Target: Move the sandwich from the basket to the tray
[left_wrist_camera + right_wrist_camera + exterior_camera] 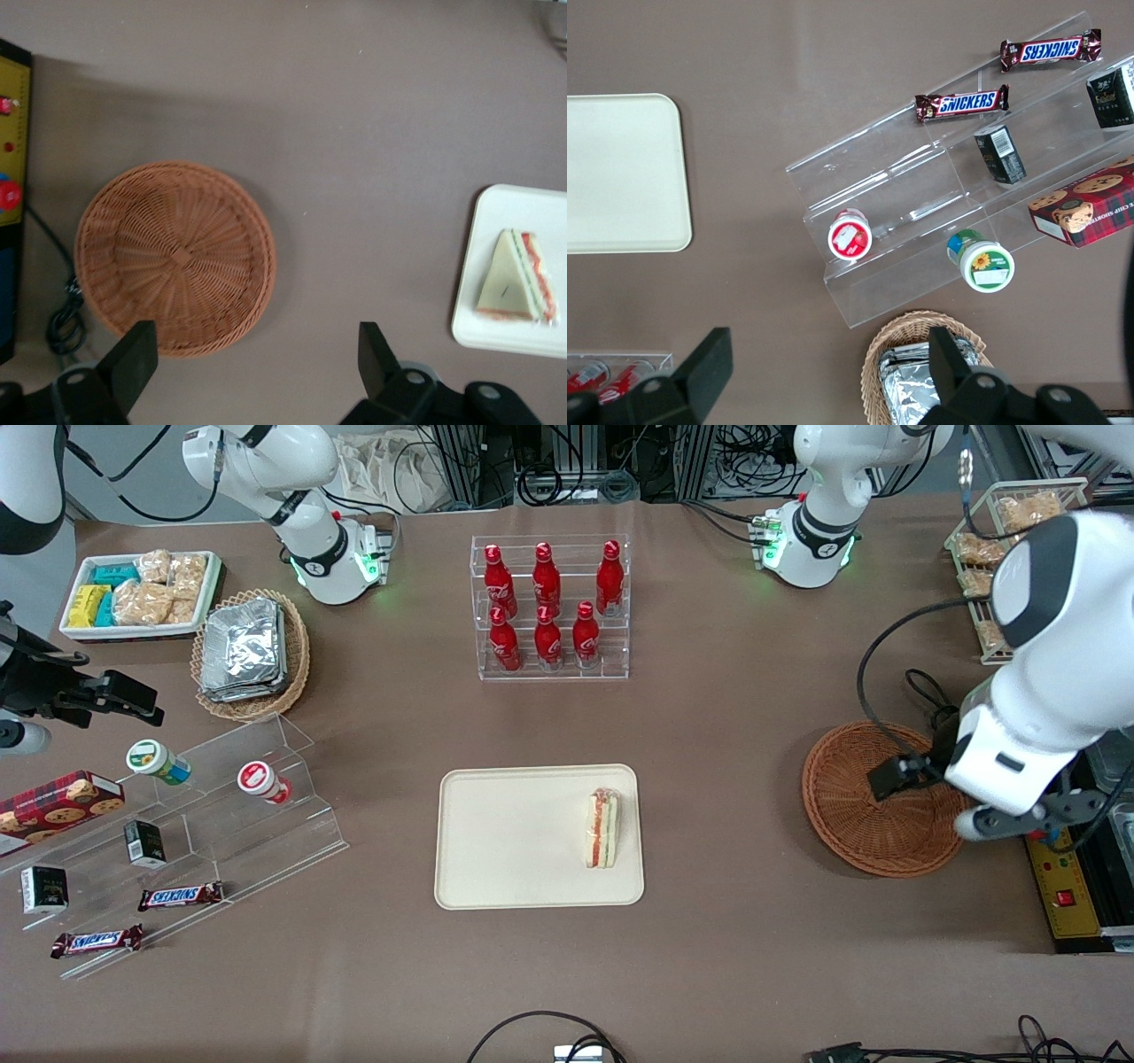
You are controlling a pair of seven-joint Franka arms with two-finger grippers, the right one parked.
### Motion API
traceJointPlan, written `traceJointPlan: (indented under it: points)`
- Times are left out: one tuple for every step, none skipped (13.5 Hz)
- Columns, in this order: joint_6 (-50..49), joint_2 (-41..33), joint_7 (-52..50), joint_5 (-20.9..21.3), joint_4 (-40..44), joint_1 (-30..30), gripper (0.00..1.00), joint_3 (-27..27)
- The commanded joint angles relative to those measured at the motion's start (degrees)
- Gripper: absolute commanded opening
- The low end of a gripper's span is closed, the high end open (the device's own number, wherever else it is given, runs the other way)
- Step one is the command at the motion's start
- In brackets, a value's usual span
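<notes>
The sandwich (pixel 604 829) lies on the tray (pixel 496 841), near its edge toward the working arm, so the transfer looks complete. The basket (pixel 864 815) holds nothing. The gripper (pixel 257 367) hangs above it, fingers spread, carrying nothing

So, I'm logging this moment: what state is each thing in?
sandwich: lying on the tray, released
tray: holds only the sandwich
basket: empty
hand: open, holding nothing, above the basket's edge
bottles: upright in their clear rack
</notes>
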Motion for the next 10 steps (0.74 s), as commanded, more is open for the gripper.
traceJointPlan:
  points:
    - [-2.5,-8.2,5.8,-3.8,-6.3,-1.8,1.0,5.9]
    - [-4.1,-9.6,7.3,-4.0,-6.4,-1.8,1.0,6.7]
    - [-5.8,-11.0,8.7,-4.0,-6.4,-1.8,1.0,7.3]
    - [-7.1,-12.3,9.5,-4.1,-6.6,-1.8,1.0,8.4]
    - [-8.0,-13.5,10.9,-4.0,-6.7,-1.8,1.0,8.7]
    - [-8.8,-14.8,12.5,-4.1,-7.1,-1.6,1.0,8.8]
    - [-9.2,-16.0,13.0,-4.1,-7.6,-1.6,1.0,9.2]
    - [-9.3,-16.7,13.0,-4.1,-8.4,-1.6,1.0,9.3]
    - [-9.2,-17.2,13.0,-4.3,-9.1,-1.6,1.0,9.4]
    - [-9.2,-16.8,13.1,-4.6,-9.1,-1.4,1.0,9.4]
